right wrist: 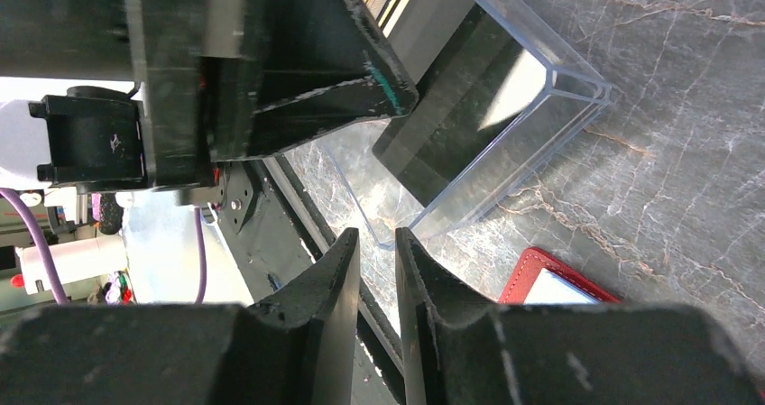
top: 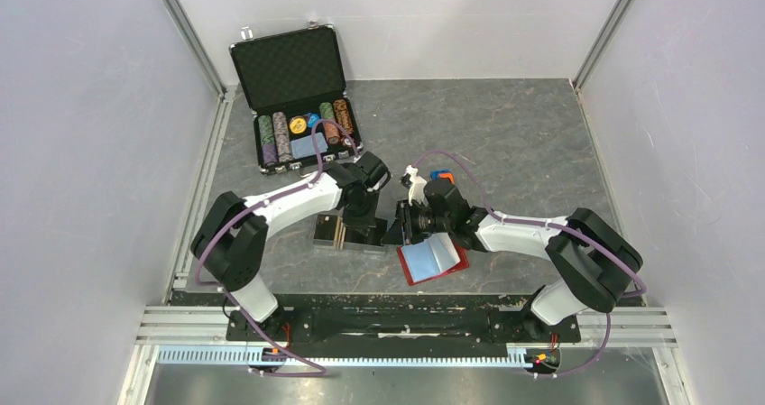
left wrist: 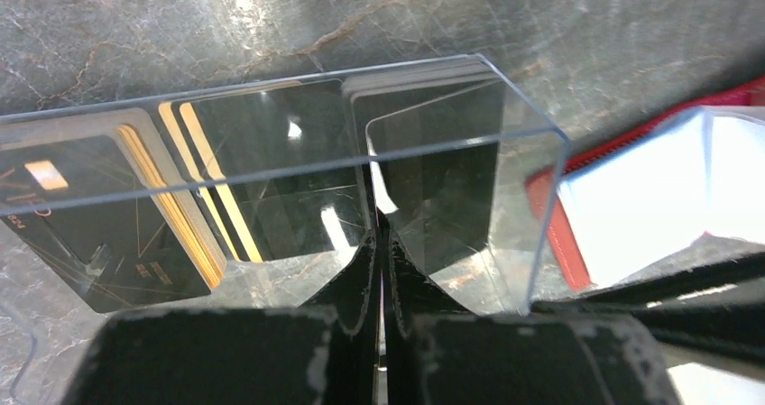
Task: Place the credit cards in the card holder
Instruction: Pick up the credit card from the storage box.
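**Card holder under the left arm.** A grey, marble-veined bench (top: 523,143), boxed in by pale walls (top: 90,107) and aluminium rails (top: 194,44), carried your work. The card holder (top: 347,235) sat near the front edge, under your left arm's wrist.

Seen from the left wrist, the credit cards (left wrist: 203,193) stood gold-edged in its left and middle compartments. They leaned rather than stood upright, and one dark-faced card lay tilted at the far left.

Your left claw (left wrist: 379,261) was closed to a hairline at the holder's near wall, level with a divider. Whether it pinched acrylic, a card or nothing could not be told. Your right claw (right wrist: 372,247) hung just off the holder's end corner, its fingers parted by a narrow gap with nothing between them.

A red wallet (top: 408,271) lay open just beside the holder on the right, with a pale blue card (top: 431,253) on it. At the back left an open chip briefcase (top: 289,71) held rows of poker chips (top: 293,134).

Glare and reflections in the clear walls masked the right compartment, so its contents were unclear. From above, your arms covered part of the holder and both claws. Both wrist views cut the wallet off at the frame edge.
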`<action>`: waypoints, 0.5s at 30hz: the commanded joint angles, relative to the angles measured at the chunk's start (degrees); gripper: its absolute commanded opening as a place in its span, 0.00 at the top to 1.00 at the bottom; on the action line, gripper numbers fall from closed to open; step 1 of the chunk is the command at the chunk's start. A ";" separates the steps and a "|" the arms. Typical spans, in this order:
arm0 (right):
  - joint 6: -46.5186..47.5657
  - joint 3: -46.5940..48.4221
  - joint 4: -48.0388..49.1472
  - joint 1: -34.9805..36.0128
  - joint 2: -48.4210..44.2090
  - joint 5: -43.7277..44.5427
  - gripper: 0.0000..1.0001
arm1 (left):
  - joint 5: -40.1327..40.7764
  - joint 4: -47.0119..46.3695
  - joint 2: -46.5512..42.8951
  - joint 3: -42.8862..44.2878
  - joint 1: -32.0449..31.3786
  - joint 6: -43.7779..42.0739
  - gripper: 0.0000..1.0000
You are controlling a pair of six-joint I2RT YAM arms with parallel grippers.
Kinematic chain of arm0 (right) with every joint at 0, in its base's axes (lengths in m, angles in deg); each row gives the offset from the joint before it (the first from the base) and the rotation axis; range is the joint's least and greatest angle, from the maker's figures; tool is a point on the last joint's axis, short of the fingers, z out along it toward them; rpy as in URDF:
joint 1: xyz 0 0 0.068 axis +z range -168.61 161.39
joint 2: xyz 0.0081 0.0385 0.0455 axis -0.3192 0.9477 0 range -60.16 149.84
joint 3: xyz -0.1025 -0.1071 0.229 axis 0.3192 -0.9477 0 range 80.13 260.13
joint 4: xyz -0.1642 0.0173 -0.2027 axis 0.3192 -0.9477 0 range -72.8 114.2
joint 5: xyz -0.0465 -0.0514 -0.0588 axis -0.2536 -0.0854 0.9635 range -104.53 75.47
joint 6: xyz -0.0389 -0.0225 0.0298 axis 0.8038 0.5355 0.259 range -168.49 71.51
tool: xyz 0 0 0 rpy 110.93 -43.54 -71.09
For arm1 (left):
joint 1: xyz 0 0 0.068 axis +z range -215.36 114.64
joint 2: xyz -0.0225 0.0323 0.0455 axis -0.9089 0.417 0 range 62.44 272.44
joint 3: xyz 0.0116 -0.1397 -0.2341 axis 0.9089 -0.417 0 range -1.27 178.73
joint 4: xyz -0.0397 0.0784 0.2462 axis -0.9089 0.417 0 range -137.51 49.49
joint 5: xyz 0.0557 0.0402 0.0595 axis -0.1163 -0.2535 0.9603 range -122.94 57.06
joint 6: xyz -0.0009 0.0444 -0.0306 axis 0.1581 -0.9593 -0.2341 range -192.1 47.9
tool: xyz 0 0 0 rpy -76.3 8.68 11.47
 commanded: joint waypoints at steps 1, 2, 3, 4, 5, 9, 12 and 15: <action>-0.12 0.63 3.49 0.37 -1.03 -0.44 0.77 | -6.33 -5.65 -4.80 0.14 -1.26 1.39 0.98; -0.10 0.63 3.53 0.36 -1.04 -0.52 0.77 | -6.56 -5.92 -5.02 -0.08 -1.26 1.68 0.98; -0.05 0.63 3.44 0.37 -1.04 -0.44 0.77 | -6.73 -6.20 -5.33 -0.36 -1.26 1.88 0.98; -0.01 0.63 3.39 0.36 -1.10 -0.49 0.77 | -7.03 -6.71 -5.67 -0.70 -1.26 2.22 0.98; -0.03 0.63 3.30 0.36 -1.12 -0.43 0.77 | -7.55 -7.42 -6.10 -1.21 -1.13 2.58 0.98; 0.14 0.63 3.13 0.36 -1.19 -0.26 0.77 | -9.49 -10.61 -7.55 -3.35 -0.61 4.12 0.87; 0.14 0.60 3.04 0.37 -1.25 -0.28 0.77 | -11.09 -12.64 -7.97 -5.17 0.19 5.29 0.83; 0.14 0.63 2.98 0.36 -1.32 -0.26 0.77 | -11.17 -12.76 -7.28 -6.15 0.80 5.38 0.83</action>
